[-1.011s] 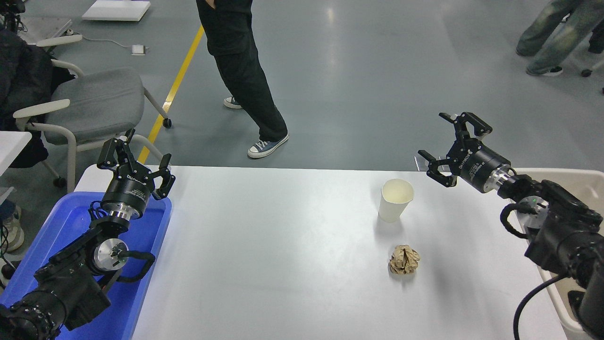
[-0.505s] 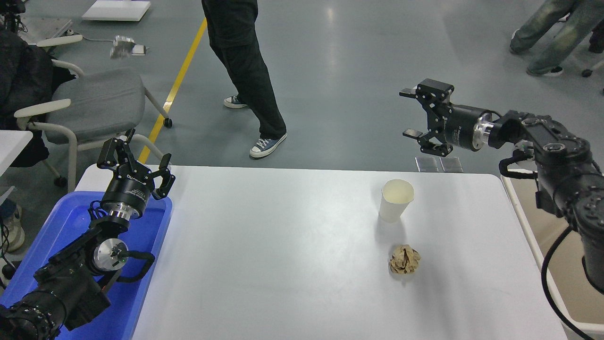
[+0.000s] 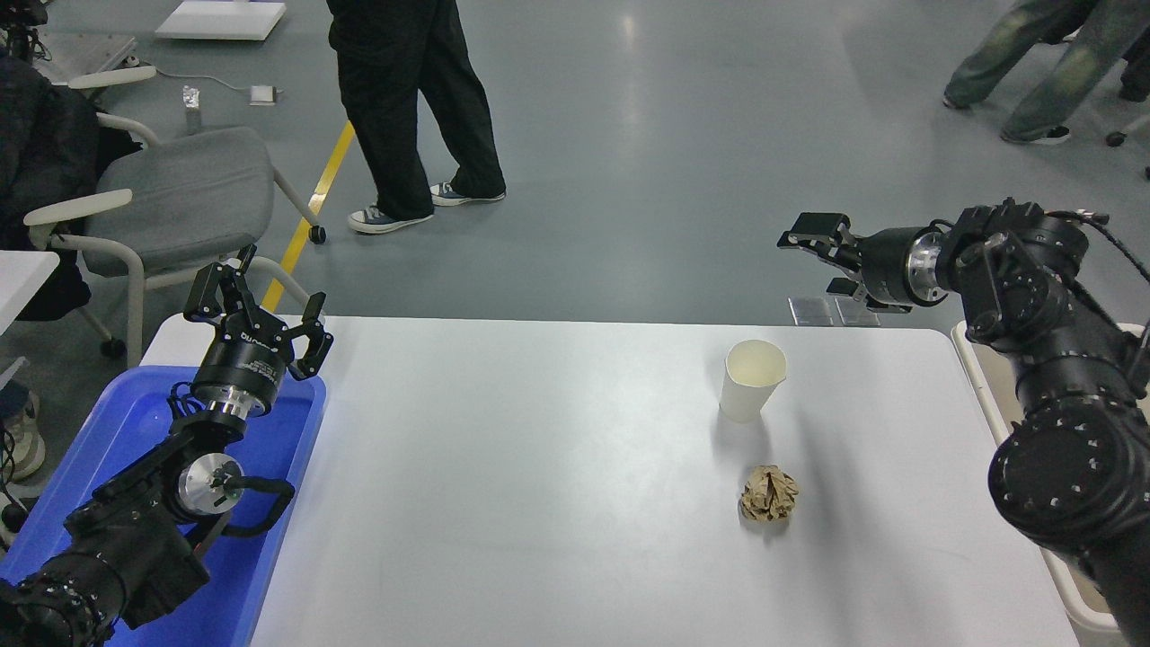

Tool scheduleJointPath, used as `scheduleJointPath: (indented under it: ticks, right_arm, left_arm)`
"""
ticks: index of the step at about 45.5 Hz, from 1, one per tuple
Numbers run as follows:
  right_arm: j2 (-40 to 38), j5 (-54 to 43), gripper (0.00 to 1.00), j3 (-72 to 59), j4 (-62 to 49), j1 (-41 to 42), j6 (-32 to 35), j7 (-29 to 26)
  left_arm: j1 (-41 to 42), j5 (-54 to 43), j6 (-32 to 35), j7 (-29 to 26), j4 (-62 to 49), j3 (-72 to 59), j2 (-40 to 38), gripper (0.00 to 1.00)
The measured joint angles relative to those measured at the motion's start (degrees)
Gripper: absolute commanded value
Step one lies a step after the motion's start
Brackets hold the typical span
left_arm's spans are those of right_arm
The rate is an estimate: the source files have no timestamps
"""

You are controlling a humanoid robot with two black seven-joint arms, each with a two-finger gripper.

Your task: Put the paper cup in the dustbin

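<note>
**A:** What's the room like from your feed?

**B:** White table, grey floor, people walking behind it. The paper cup stands upright and empty, crumpled brown ball nearby. My right gripper hovers high above the table, fingers apart, holding nothing. Dustbin at right; left gripper spread over the blue tray.

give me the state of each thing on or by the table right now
Small white paper cup: upright on the white table, mouth up, untouched.
Crumpled brown paper ball: lying in front of the cup, apart from it.
Beige plastic dustbin: at the table's right edge, mostly hidden.
Blue plastic tray: under the left arm.
Left pincer: open, parked.
Right pincer: open, raised high above the table.
</note>
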Motion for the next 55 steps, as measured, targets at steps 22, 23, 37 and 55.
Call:
scheduleJointPath:
  ticks: [22,23,37,55]
  right_arm:
    - [0.5,-0.39,1.0,-18.78,-14.83,-13.91,0.0,6.43]
    - [0.5,-0.39,1.0,-19.28,-15.09,-14.24,0.0,6.49]
    - [0.54,-0.44,1.0,-23.94,-16.56,-17.55,0.0,6.87]
    - [0.55,1.76,0.99,-24.46,-14.08,-18.35,-4.76,5.6]
  left_arm:
    - [0.0,0.01,0.0,0.01,0.0,0.0,0.0,1.0]
    - [0.0,0.0,0.0,0.0,0.0,0.0,0.0,1.0]
    - [0.0,0.0,0.0,0.01,0.0,0.0,0.0,1.0]
    - [0.0,0.0,0.0,0.01,0.0,0.0,0.0,1.0]
